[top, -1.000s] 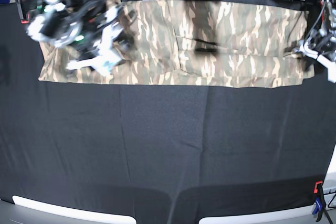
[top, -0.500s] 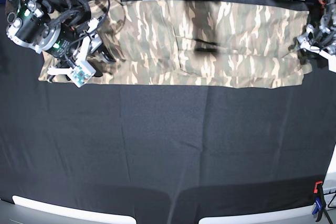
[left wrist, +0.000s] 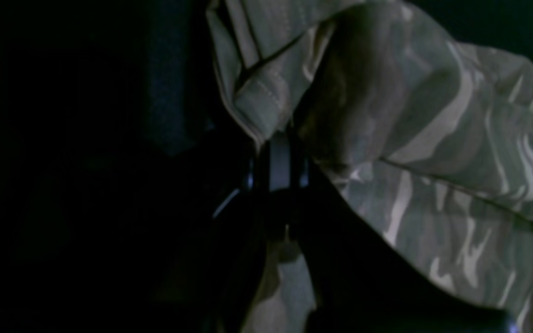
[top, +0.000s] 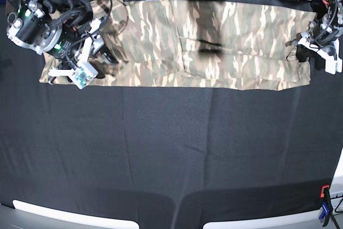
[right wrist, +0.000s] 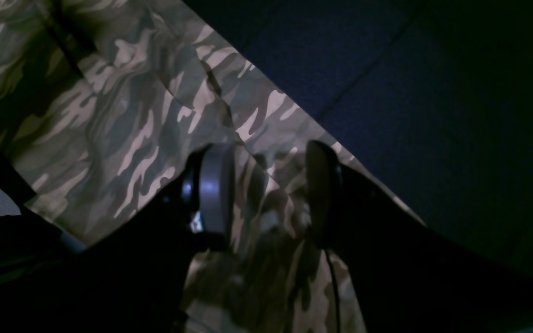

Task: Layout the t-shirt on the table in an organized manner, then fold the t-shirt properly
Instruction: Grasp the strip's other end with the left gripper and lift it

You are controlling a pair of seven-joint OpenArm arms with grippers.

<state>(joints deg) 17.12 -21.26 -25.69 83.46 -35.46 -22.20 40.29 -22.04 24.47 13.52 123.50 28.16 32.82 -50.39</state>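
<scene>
Two arms work at the far edge of the table [top: 171,159], one at each end of the t-shirt [top: 214,41], which lies spread in a long band there. From the left wrist, the left gripper [left wrist: 279,155] is pinched tight on a bunched fold of the camouflage cloth. From the right wrist, the right gripper [right wrist: 266,194] stands with jaws well apart over the flat fabric, holding nothing.
</scene>
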